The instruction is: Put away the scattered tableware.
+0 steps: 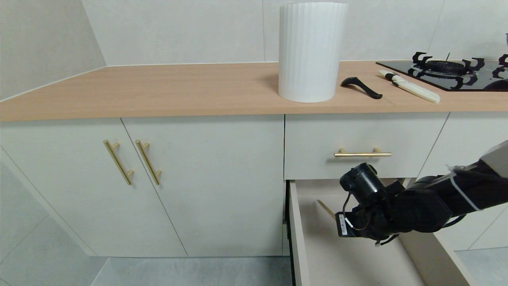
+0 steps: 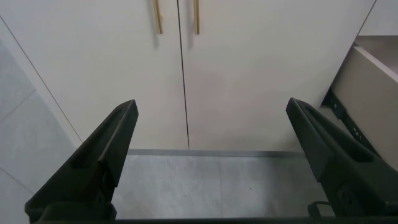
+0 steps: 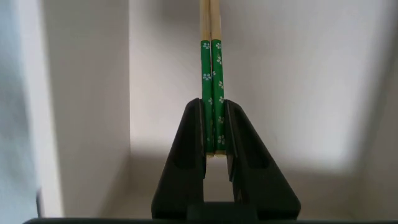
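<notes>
Right gripper (image 3: 214, 111) is pressed together on a pair of chopsticks (image 3: 211, 62), pinching their green patterned ends. The pale bare lengths run straight out beyond the fingertips, side by side and touching. The gripper sits inside the open drawer (image 1: 297, 230), above its floor; whether the chopstick tips touch the floor, cannot tell. Left gripper (image 2: 211, 118) is spread wide with nothing between its fingers (image 2: 115, 140), facing the closed cabinet doors (image 2: 249, 74) with grey floor (image 2: 205, 180) below. Well above the right gripper, on the counter (image 1: 158, 89): a black utensil (image 1: 360, 86) and a knife (image 1: 410, 88), apart from each other.
</notes>
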You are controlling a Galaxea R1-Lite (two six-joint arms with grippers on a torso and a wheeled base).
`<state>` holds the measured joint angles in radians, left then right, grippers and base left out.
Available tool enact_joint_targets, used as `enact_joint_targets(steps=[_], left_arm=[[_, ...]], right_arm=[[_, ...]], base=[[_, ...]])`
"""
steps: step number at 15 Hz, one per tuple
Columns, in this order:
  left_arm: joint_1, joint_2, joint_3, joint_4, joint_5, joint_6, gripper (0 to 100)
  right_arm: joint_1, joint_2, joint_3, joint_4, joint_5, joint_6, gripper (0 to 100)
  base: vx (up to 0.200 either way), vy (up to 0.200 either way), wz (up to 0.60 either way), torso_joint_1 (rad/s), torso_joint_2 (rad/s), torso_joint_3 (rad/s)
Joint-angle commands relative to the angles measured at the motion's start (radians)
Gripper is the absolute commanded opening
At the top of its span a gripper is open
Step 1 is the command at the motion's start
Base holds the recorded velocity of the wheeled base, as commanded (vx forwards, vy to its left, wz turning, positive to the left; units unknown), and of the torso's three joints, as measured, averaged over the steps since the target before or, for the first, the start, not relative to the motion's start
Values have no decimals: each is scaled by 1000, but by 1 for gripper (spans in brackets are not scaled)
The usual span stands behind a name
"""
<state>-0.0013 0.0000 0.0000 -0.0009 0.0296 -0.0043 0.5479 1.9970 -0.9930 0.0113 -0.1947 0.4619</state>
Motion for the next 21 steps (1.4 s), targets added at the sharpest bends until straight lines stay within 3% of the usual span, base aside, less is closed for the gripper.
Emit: enact_joint_targets(steps=[1, 21], left_arm=[[0, 0, 0, -1, 0, 0, 100], [0, 0, 0, -1, 1, 0, 100]], right_arm=[[-6, 77, -3, -19, 3, 1, 0], [-8, 312, -42, -71, -5, 0, 0]], base=[[0, 0, 0, 0, 0, 0], [0, 0, 0, 0, 0, 0]])
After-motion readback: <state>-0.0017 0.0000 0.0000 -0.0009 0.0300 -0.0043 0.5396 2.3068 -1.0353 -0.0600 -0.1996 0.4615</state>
